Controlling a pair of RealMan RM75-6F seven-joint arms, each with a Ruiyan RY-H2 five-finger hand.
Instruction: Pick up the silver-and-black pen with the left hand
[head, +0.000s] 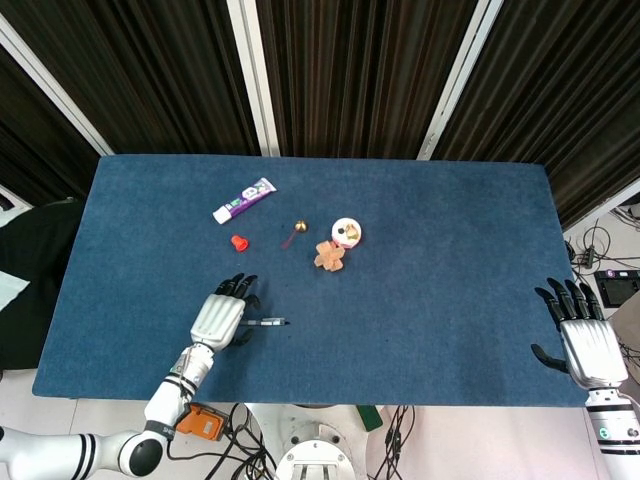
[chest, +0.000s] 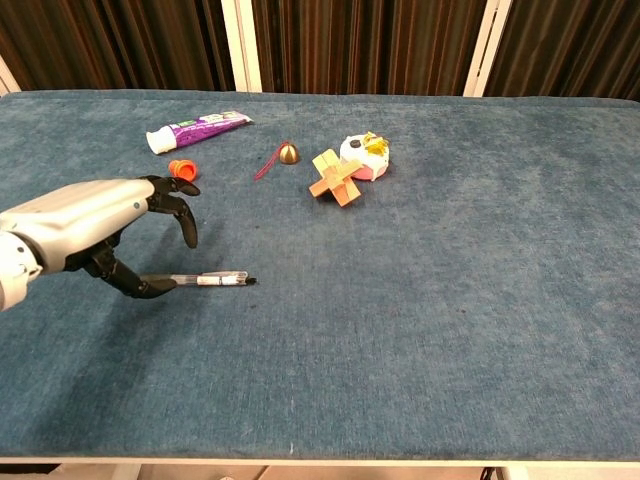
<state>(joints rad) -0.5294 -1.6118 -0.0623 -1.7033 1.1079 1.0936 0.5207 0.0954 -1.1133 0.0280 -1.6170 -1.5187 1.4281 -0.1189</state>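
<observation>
The silver-and-black pen (chest: 208, 280) (head: 268, 322) lies flat on the blue table, its tip pointing left. My left hand (chest: 95, 226) (head: 221, 315) hovers over the pen's left end with its fingers (chest: 182, 212) spread and curved downward; its thumb reaches down beside the pen's tip end. Nothing is held in it, and the hand hides the pen's left part in the head view. My right hand (head: 585, 340) hovers open at the table's right front edge, far from the pen.
Farther back stand a purple-and-white tube (chest: 198, 130), an orange cap (chest: 181, 169), a small brass bell (chest: 287, 153), a wooden cross puzzle (chest: 336, 177) and a white round toy (chest: 364, 155). The table's front edge (chest: 320, 455) runs well below the pen.
</observation>
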